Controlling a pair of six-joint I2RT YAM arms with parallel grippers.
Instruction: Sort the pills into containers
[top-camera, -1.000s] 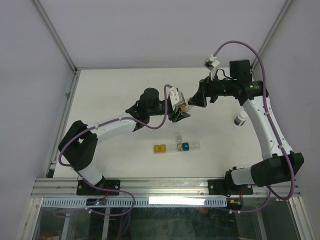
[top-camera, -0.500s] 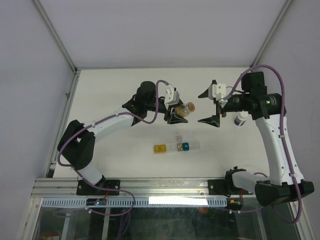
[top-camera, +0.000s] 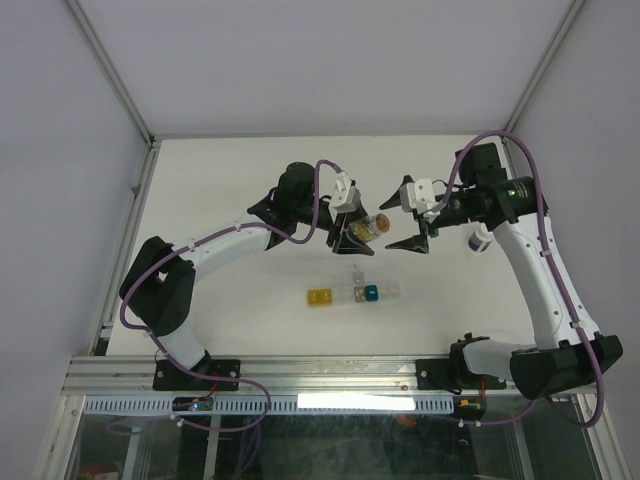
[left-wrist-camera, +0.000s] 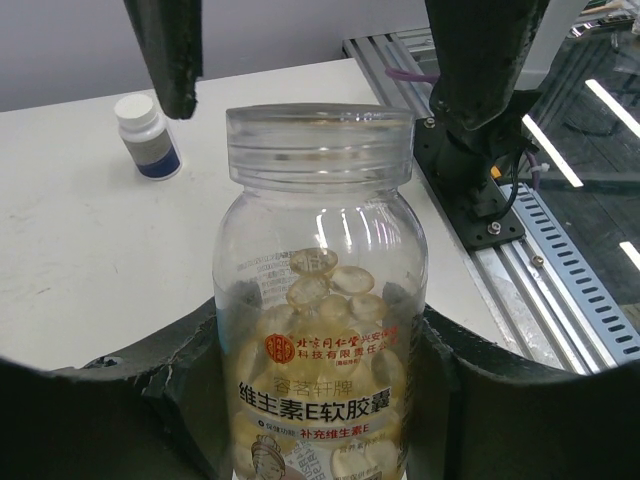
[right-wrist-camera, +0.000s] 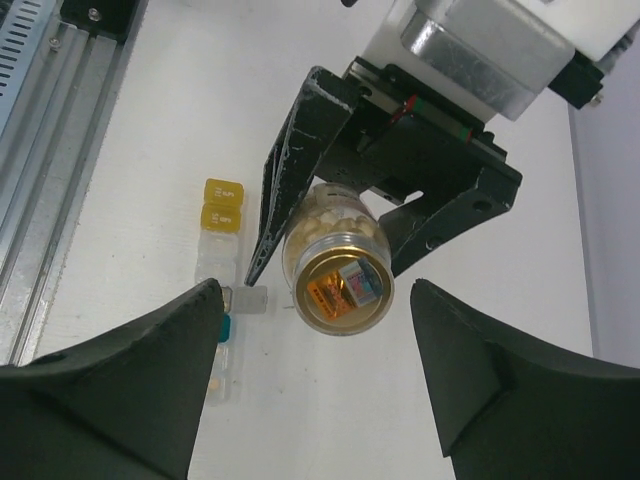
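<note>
Above mid-table, L jaws pinching bottle (top-camera: 371, 226), R jaws spread by cap (left-wrist-camera: 319, 140), containers (top-camera: 352, 294) well apart.

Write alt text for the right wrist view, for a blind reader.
The left gripper holds a clear pill bottle with its lid toward the camera, framed by the open right gripper. Beside it, on the white table, lies a row of pill-box cells, yellow at one end.

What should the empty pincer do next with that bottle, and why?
Probably the right pincer should slide forward around the clear lid and close on it, to twist it off. The left pincer grips the vitamin E capsule bottle, its lid is on, and the right pincer is open, facing that lid without touching it.
</note>
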